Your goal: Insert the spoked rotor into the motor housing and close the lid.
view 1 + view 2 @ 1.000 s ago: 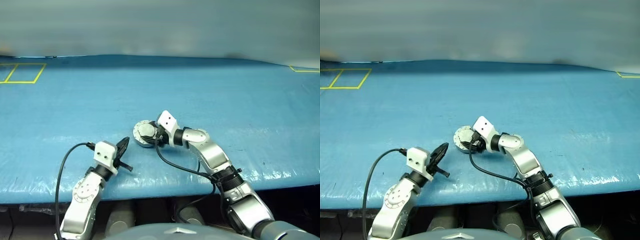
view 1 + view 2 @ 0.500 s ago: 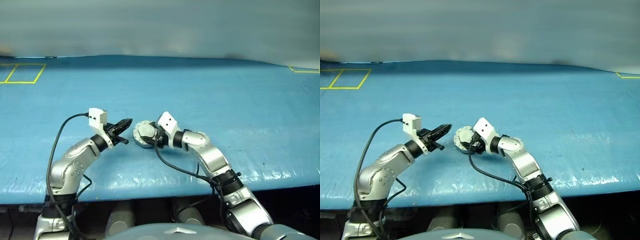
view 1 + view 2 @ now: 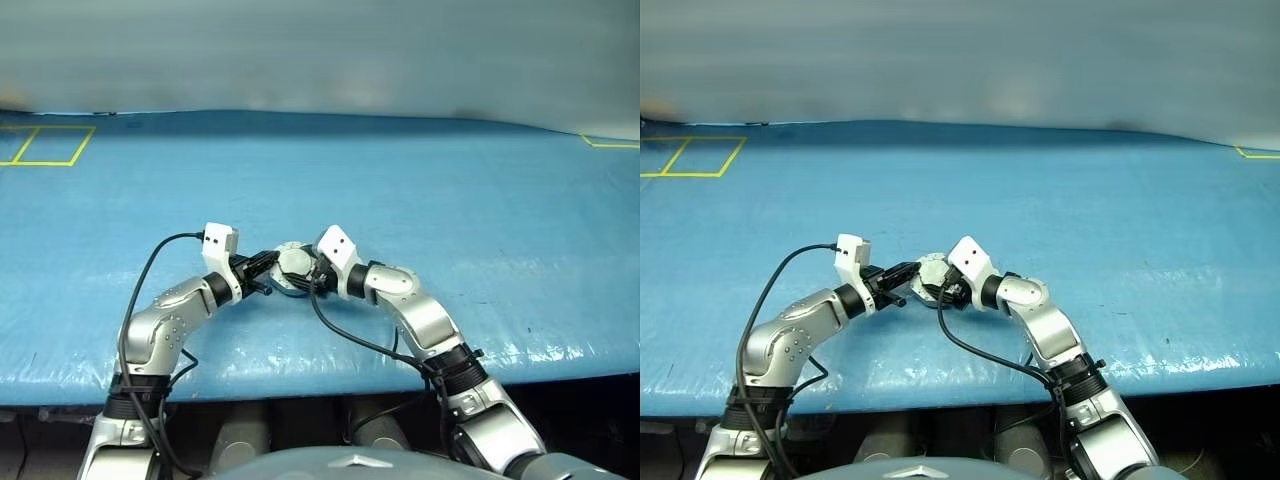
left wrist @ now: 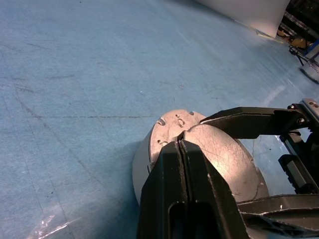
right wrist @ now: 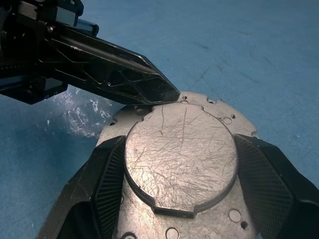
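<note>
The blue table (image 3: 480, 190) lies bare ahead of and to the outer side of each gripper. Between them the lid (image 5: 180, 158) is boxed in: right gripper (image 5: 179, 169) straddling it, left gripper (image 4: 182, 145) tips pressed together at its edge.

Both arms are built of rounded silver-grey shells joined by black ribbed collars, with small dark screw holes dotting the elbow housings. A white boxy camera block sits on each wrist, and a black cable loops from it back along the arm. The left hand (image 3: 268, 262) ends in two black, tapering fingers with open lattice ribbing; the right hand (image 5: 182, 184) has broad black fingers (image 5: 107, 186) with finely cross-hatched pads.
</note>
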Controlling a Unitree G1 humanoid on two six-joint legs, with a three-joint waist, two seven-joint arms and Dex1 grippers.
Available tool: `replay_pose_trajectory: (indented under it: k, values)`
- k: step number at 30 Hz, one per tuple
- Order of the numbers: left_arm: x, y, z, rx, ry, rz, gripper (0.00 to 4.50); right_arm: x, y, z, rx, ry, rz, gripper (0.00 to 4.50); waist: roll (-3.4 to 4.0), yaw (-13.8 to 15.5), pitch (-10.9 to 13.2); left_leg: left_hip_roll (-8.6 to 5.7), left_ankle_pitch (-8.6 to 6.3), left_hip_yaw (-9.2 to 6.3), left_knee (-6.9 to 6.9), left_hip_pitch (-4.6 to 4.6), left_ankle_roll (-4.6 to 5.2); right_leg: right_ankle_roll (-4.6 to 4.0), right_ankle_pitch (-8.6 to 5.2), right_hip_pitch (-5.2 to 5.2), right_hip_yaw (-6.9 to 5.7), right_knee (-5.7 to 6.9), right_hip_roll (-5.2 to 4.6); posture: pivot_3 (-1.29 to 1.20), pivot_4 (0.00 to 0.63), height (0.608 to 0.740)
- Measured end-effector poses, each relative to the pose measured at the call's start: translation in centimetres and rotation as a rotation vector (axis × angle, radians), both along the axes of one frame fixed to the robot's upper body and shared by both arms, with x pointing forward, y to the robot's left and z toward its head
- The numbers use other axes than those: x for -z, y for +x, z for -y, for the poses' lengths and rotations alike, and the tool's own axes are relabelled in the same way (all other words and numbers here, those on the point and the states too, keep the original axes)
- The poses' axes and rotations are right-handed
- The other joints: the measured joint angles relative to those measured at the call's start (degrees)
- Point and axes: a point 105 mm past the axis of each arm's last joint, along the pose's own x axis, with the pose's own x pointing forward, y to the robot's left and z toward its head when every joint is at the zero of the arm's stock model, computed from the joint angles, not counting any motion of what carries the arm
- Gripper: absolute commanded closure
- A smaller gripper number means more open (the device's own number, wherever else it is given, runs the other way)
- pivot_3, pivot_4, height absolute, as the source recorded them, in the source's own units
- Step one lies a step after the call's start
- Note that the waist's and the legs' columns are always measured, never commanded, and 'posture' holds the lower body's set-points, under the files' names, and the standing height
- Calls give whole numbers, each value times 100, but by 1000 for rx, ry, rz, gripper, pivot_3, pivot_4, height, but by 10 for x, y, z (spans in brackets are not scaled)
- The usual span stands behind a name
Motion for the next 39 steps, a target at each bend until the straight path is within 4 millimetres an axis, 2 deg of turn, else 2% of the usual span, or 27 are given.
replay_pose_trajectory:
  k: [3,4,12,15,18,23,25,30,39]
  values:
    - [1,-1,1,10,9,1,4500,0,-7,1,6,25,-15,185,-2,3,-2,2,0,-3,-7,0,0,-1,-1,1,1,-4,-7,0,150,740]
    - [0,0,2,13,10,3,4500,0,-10,2,9,30,-17,42,-2,5,-2,1,0,-4,-9,-1,0,-1,-1,1,1,-6,-8,0,150,740]
    - [1,-3,-4,11,48,15,4500,2,-41,30,147,77,-60,42,-4,14,-7,6,-1,-7,-27,0,-2,14,-17,0,-1,-18,-14,0,150,740]
    - [3,-4,-8,9,61,19,4500,5,-44,51,324,269,-250,42,-2,14,-4,11,-1,-4,-27,-6,-3,14,-17,-6,-1,-19,-16,0,150,740]
    - [1,-4,-7,18,53,29,4500,-3,-41,62,448,474,-393,42,-2,13,-3,12,-1,-4,-27,-5,-3,14,-17,-7,-1,-19,-20,0,150,740]
    - [0,-5,-5,31,46,40,4500,6,-45,56,511,610,-604,42,3,-1,-1,11,-2,-3,-51,-14,-4,-11,-1,-15,-4,-46,-25,0,150,740]
    - [0,-5,-5,34,44,44,4500,12,-44,57,535,612,-648,42,3,0,-1,9,-2,-4,-61,-17,-3,-11,1,-13,-8,-64,-25,0,150,740]
    - [-1,-6,-5,36,40,50,4500,12,-42,53,535,681,-723,42,2,-8,-2,5,-8,-3,-75,-18,5,-8,3,-10,-8,-82,-25,0,150,740]
    - [2,-7,-11,17,41,43,4500,13,-44,33,462,793,-875,42,2,-56,-3,13,-8,-3,-73,-13,4,4,-4,-4,-7,-83,-16,0,150,740]
